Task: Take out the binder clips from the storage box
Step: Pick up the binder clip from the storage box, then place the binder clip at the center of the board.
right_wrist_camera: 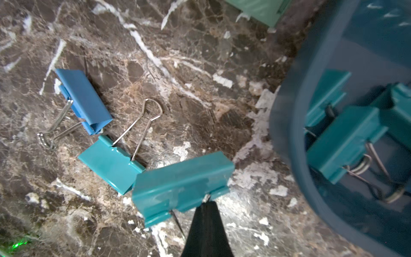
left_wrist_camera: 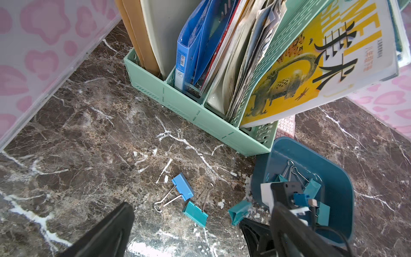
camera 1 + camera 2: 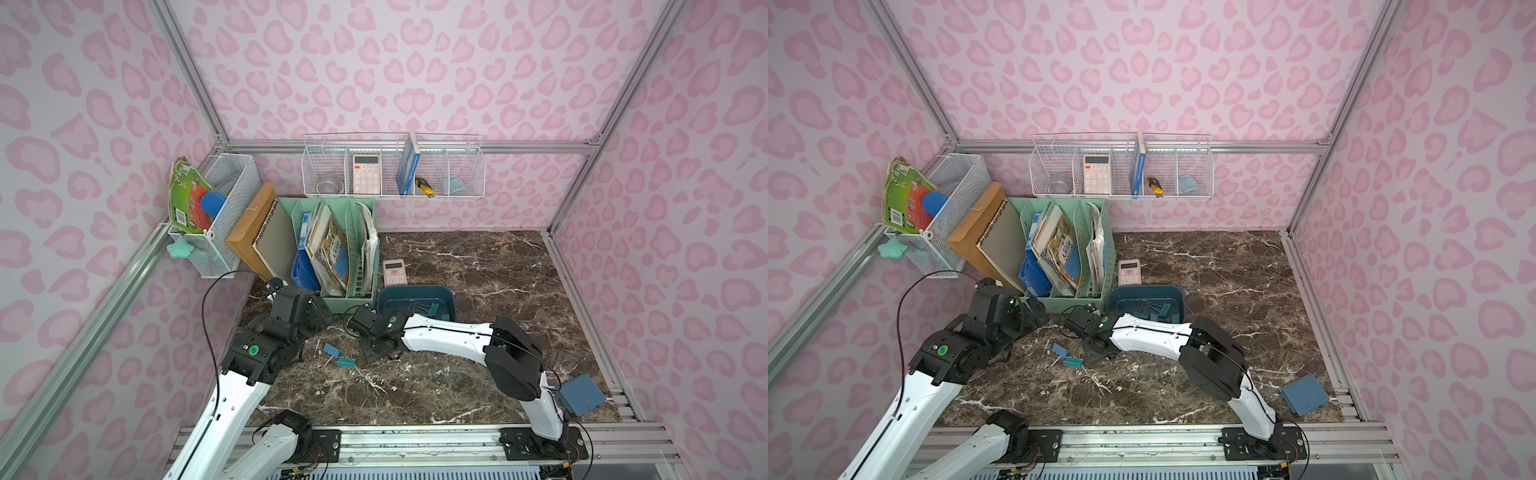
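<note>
Binder clips (image 2: 311,189), mostly teal, lie in the storage box (image 3: 399,299); a blue clip (image 2: 182,187) and a teal clip (image 2: 195,213) lie on the worktop (image 3: 498,282) near it. The right tool (image 1: 205,207) is clenched on the wire handle of a third clip (image 1: 182,187), also outside the box. The left tool (image 2: 184,235) hangs released above the worktop clips.

I saw teal binder clips (image 1: 182,187) and one blue clip (image 1: 83,100) on the brown, white-veined marble bench (image 1: 200,66), a dark blue storage box (image 2: 333,169), a mint-green organizer (image 2: 178,104), and pink leopard-spotted walls (image 3: 374,62).
</note>
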You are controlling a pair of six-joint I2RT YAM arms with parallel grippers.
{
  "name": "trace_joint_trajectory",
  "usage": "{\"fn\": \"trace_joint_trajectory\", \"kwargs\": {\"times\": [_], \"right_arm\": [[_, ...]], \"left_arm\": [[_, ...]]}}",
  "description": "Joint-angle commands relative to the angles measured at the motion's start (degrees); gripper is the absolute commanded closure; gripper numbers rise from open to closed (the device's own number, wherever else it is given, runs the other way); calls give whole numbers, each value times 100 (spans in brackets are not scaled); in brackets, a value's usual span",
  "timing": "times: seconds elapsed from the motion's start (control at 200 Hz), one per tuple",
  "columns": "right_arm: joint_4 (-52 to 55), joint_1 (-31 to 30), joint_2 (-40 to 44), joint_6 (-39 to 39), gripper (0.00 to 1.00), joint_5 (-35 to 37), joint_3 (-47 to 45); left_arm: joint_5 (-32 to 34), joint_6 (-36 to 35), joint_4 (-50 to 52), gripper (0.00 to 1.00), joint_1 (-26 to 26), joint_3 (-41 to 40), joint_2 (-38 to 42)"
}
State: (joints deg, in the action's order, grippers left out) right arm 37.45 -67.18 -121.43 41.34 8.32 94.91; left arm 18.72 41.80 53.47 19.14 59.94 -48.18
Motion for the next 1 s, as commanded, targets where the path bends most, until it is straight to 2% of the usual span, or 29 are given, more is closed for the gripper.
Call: {"fn": "trace_joint_trajectory", "kwargs": {"times": [0.0,0.21,0.275,0.36,0.565,0.725,0.895,0.995], "right_arm": [[-34,-25,-70,111,100,-29,30],[-133,-23,-400,23,100,-172,196],[-89,-16,-422,-11,80,-134,271],[-97,3,-232,-62,63,36,226],[-234,365,725,-222,55,262,-280],[-404,888,1535,-435,29,458,-948],[-619,1508,2161,-686,1,435,-1607],[-741,1861,2398,-843,1,333,-1944]], "left_arm": [[15,54,136,0,-6,-68,61],[-237,-6,87,1,-6,-195,134],[-307,-47,69,1,-6,-194,125],[-387,-66,14,1,-6,-161,64],[-820,-52,-276,6,2,49,-427],[-1379,-50,-608,18,10,242,-1136],[-1957,-109,-706,33,109,729,-2239],[-2220,-167,-672,43,225,1105,-3001]]}}
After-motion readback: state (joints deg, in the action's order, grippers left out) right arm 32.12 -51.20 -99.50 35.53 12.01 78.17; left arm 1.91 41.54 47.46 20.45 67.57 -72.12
